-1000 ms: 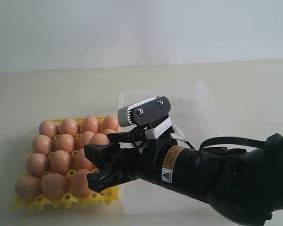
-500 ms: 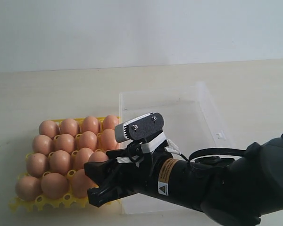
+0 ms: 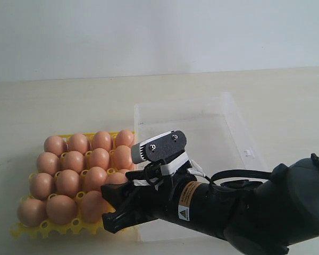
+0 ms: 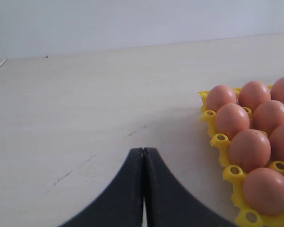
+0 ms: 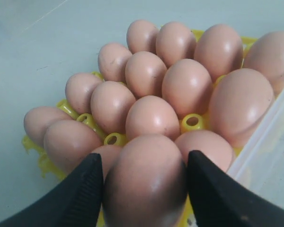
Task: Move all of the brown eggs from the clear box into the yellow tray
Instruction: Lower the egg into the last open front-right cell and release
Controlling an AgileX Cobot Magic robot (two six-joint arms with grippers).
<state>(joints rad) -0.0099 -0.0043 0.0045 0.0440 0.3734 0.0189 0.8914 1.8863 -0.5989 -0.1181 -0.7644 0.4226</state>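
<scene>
Eggs (image 3: 68,182) crowding yellow tray (image 3: 42,228), clear box (image 3: 228,133) just beside

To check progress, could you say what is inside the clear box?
The clear box shows no eggs on its visible floor; the right hand, holding a brown egg, and arm hide the rest.

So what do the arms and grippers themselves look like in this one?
The right arm is matte black, with a grey-fronted camera housing on white straps, an orange label with a warning triangle, and a black cable looping behind. The right gripper is black with tapering jaws; the left gripper shows as a straight-edged black wedge.
</scene>
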